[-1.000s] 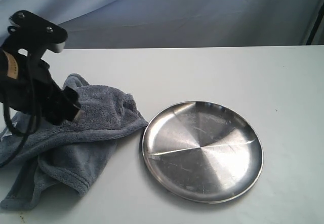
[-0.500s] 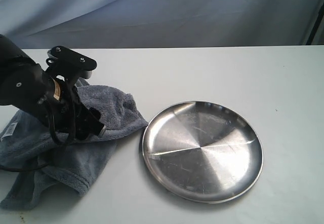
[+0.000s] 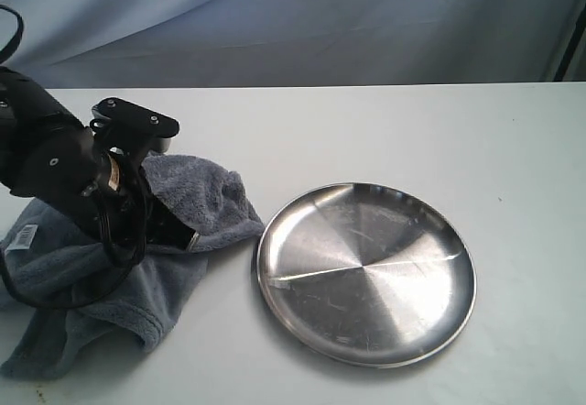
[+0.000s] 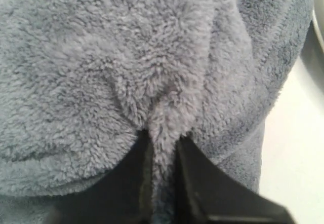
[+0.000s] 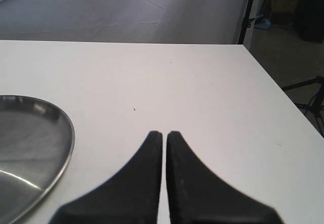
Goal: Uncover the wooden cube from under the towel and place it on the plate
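The wooden cube is nowhere to be seen; it presumably lies beneath the towel, a fluffy grey-blue heap bunched at the near left of the table, its right edge just beside the plate. The left gripper has its jaws pinched almost together on a raised ridge of the pile, with cloth squeezed between the two black fingers. The hold appears to be on fabric alone, taken so that the cover can be lifted clear of the block beneath. A small white label shows at the heap's left edge. To the right, the plate sits bare and shining, close enough that the carry should be short once the block is exposed. Beyond it, the right gripper hangs over bare tabletop, jaws closed on nothing, likely parked out of the way. The uncovering is not yet done, and the risk is that the cloth drags the hidden block along.
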Controlling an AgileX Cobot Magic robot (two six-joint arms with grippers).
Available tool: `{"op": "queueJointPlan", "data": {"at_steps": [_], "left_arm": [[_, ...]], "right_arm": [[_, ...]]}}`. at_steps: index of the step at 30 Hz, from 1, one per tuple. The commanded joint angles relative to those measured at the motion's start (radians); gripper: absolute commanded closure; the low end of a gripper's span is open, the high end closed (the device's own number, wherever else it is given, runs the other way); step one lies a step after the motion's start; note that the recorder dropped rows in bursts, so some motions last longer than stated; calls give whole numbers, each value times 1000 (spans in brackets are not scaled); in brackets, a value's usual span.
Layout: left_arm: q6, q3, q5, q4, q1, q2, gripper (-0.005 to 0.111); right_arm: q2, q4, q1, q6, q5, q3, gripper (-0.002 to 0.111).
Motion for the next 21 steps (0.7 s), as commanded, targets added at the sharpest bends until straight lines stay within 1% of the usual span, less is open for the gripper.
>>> {"op": "queueJointPlan", "data": {"at_steps": [1,5,12,16,20,21], "left_arm": [[-12,-4,-7,-8,-3,-8,107],[-20,-4,-13,-12,-3,-55,107],[-62,-4,-80,-10,-3,-177,107],[-63,-4,-86,-1,-3,-236,107],[-63,-4,-86,1,13,-280,107],[-63,-4,-86,1,27,-290,107]], "right_arm": [[-6,0,0,1,-1,3,105],[-6,0,0,1,-1,3,105],[-6,0,0,1,-1,3,105],[-6,0,0,1,-1,3,105],[-6,0,0,1,-1,3,105],[-6,0,0,1,-1,3,105]]}}
